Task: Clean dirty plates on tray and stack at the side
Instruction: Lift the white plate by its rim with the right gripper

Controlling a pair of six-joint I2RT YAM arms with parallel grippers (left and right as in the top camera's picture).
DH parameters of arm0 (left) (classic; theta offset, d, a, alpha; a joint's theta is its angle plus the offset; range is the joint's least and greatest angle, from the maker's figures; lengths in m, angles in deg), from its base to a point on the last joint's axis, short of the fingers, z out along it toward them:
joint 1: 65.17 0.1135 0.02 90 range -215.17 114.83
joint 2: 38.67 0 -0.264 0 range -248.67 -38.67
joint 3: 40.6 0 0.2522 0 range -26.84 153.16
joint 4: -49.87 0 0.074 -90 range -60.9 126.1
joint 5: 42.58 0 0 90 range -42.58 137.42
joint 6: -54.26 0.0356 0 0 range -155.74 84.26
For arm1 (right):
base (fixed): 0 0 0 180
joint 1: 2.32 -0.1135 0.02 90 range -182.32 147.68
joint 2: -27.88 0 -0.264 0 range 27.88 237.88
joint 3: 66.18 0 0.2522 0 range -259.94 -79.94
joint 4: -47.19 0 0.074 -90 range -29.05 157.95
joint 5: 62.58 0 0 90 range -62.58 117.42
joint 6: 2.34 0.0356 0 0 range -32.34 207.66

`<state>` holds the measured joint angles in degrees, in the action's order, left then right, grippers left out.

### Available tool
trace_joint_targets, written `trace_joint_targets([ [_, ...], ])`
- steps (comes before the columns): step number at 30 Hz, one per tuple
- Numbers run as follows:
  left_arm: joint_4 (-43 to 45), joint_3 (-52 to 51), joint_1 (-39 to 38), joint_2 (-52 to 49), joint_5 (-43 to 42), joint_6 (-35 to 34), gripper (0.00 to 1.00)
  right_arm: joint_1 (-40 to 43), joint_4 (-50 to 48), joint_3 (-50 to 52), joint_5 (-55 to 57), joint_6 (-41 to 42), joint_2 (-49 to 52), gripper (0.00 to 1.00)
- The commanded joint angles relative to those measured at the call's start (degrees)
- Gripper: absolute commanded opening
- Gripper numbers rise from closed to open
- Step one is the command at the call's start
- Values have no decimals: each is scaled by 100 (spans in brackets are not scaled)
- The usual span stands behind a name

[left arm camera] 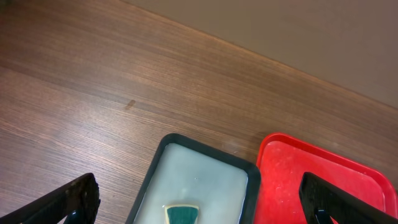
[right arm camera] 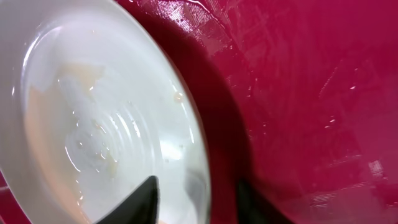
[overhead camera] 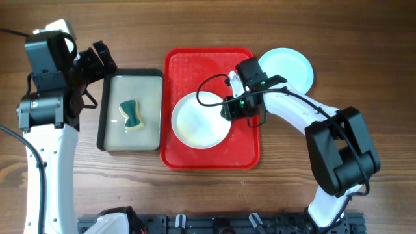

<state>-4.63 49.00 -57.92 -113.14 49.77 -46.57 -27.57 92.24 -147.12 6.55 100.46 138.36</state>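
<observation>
Red tray (overhead camera: 211, 156): lying at table centre, being occupied by one white plate (overhead camera: 198, 120), wet inside. Plate rim is being straddled by the right gripper (right arm camera: 196, 199), fingers partly spread, one each side. Turquoise plate (overhead camera: 289, 68): resting on the table beyond the tray's right corner. Left gripper (left arm camera: 199, 205): being held wide apart above the grey-green tray (overhead camera: 107, 130) bearing a sponge (overhead camera: 132, 114).
</observation>
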Motion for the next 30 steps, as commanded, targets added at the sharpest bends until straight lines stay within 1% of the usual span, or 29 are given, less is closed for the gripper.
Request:
trace_joint_targets([
  [1,-4,46,17,-28,96,-31,100,-50,-9,20,223,262,76,8],
  [2,-7,46,17,-31,96,-31,100,-50,-22,20,221,269,76,4],
  [5,-7,46,17,-31,96,-31,100,2,92,-74,225,258,31,4],
  [8,-20,46,17,-31,96,-31,100,245,678,-564,216,483,-254,4],
  [10,-22,46,17,-31,96,-31,100,343,1134,-1126,229,540,-518,4],
  [11,-22,46,17,-31,96,-31,100,341,1163,-1281,249,546,-612,4],
  [13,-20,46,17,-31,96,-31,100,282,1069,-1561,334,844,-688,4],
  [14,-20,46,17,-31,96,-31,100,227,881,-1585,337,874,-686,4],
  [16,-22,46,17,-31,96,-31,100,79,496,-1585,562,1213,-682,4],
  [20,-22,46,17,-31,96,-31,100,-664,-636,-1582,1576,1731,-616,4],
  [22,-22,46,17,-31,96,-31,100,-1106,-1231,-1582,2002,1759,-426,4],
  [24,-20,46,17,-31,96,-31,100,-1453,-1556,-1582,2500,1757,-221,4],
  [26,-20,46,17,-31,96,-31,100,-1864,-1902,-1582,3206,1504,122,4],
  [27,-20,46,17,-31,96,-31,100,-1958,-2031,-1582,3338,1314,212,4],
  [28,-22,46,17,-31,96,-31,100,-2076,-2216,-1580,3536,1008,339,4],
  [30,-20,46,17,-31,96,-31,100,-2310,-2623,-1580,4026,74,529,4],
])
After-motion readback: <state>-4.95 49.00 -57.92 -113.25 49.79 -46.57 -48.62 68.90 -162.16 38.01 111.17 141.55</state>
